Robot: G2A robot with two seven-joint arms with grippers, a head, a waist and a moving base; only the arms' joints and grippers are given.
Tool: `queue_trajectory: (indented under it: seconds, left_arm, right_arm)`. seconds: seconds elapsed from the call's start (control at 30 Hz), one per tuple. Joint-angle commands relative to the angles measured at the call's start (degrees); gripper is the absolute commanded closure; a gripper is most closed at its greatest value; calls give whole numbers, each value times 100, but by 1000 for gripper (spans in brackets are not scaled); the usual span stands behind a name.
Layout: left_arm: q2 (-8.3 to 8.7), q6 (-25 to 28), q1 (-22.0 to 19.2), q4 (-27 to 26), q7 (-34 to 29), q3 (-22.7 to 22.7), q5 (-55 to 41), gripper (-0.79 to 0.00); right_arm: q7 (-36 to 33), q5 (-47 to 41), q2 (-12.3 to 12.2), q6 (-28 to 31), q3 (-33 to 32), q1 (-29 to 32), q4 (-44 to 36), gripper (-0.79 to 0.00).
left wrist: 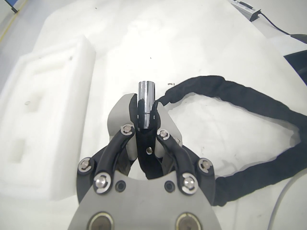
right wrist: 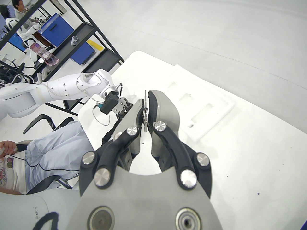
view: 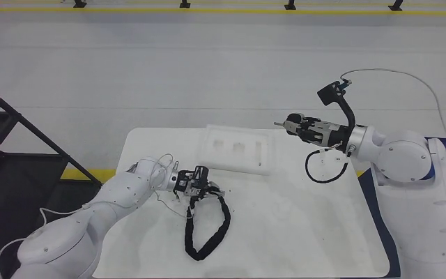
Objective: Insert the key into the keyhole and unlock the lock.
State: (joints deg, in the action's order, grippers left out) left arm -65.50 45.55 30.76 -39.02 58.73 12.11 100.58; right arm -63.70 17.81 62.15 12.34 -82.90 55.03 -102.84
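Observation:
The lock is a black fabric-sleeved chain loop [view: 208, 234] [left wrist: 251, 125] lying on the white table, with a shiny metal cylinder [left wrist: 146, 95] at one end. My left gripper [view: 209, 187] [left wrist: 144, 106] is shut on that cylinder, low over the table's left-middle; the cylinder's end sticks out past the fingertips. My right gripper [view: 284, 124] [right wrist: 145, 101] hangs in the air above the table's back right, shut on a thin flat metal key [right wrist: 144, 114] whose blade points past the fingertips. The left arm's gripper [right wrist: 120, 105] shows farther off in the right wrist view.
A white foam tray [view: 237, 150] [left wrist: 45, 111] [right wrist: 203, 106] with rectangular recesses lies at the back middle of the table [view: 306, 230]. A black metal rack [view: 28, 132] stands left of the table. A seated person's legs [right wrist: 55, 144] are beside the table's left end.

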Motion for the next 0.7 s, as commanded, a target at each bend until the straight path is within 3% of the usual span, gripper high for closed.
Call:
queue_trajectory:
  seconds: [0.0, 0.37, 0.67]
  left_arm:
    - [98, -48, -34, -180, 48, 43, -109, 0]
    - [662, -524, 45, -1158, 525, 574, -672, 0]
    - [1075, -852, 164, -2209, 732, 1037, -553, 0]
  right_arm:
    - [0, 0, 0, 0, 0, 0, 0, 0]
    - [-54, 95, -16, -177, 197, 104, -17, 0]
    - [-580, -604, -11, -797, 566, -172, 349, 0]
